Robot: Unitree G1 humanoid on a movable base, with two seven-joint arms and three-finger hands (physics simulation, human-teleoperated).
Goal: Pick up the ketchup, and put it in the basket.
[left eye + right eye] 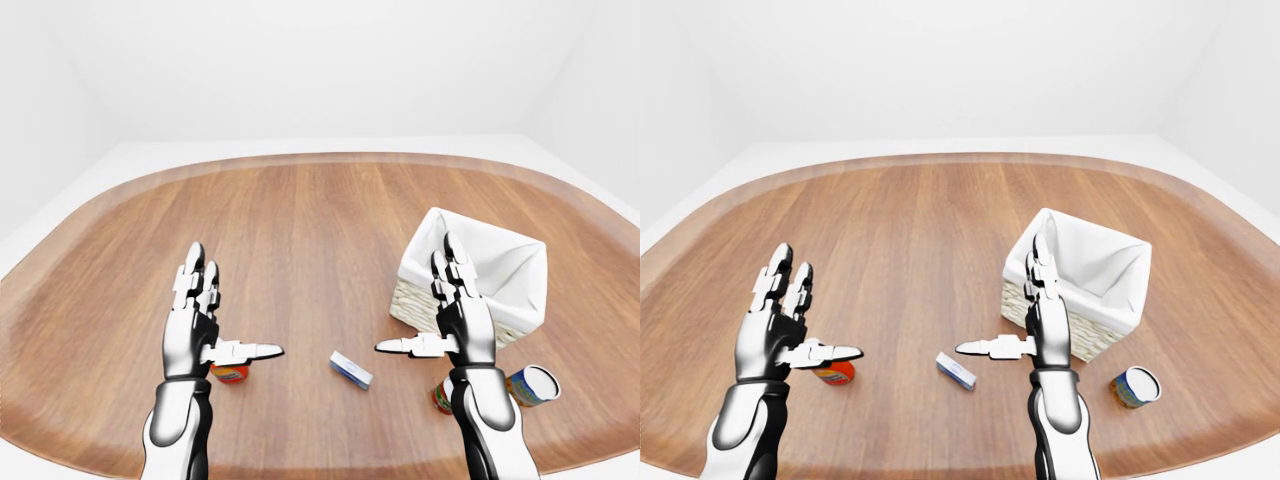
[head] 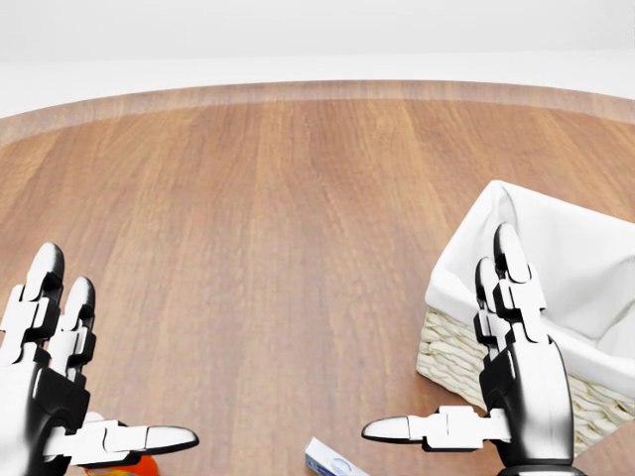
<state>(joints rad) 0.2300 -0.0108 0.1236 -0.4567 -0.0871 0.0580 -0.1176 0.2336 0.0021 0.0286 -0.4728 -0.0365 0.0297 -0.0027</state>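
Note:
The ketchup (image 1: 833, 374) is a small orange-red bottle standing on the wooden table (image 1: 300, 230); its cap and upper part are hidden behind my left thumb. In the head view only a sliver of the ketchup (image 2: 136, 466) shows at the bottom edge. My left hand (image 1: 215, 320) hovers open just above it, fingers spread, holding nothing. The basket (image 1: 500, 262) is woven with a white cloth lining and stands at the right. My right hand (image 1: 440, 315) is open beside the basket's near-left corner, and it holds nothing.
A small blue-and-white box (image 1: 351, 369) lies between my hands. A red can (image 1: 440, 396) sits partly behind my right forearm, and a blue-and-yellow can (image 1: 531, 385) lies to its right, below the basket. The table's curved edge runs along the bottom of the eye views.

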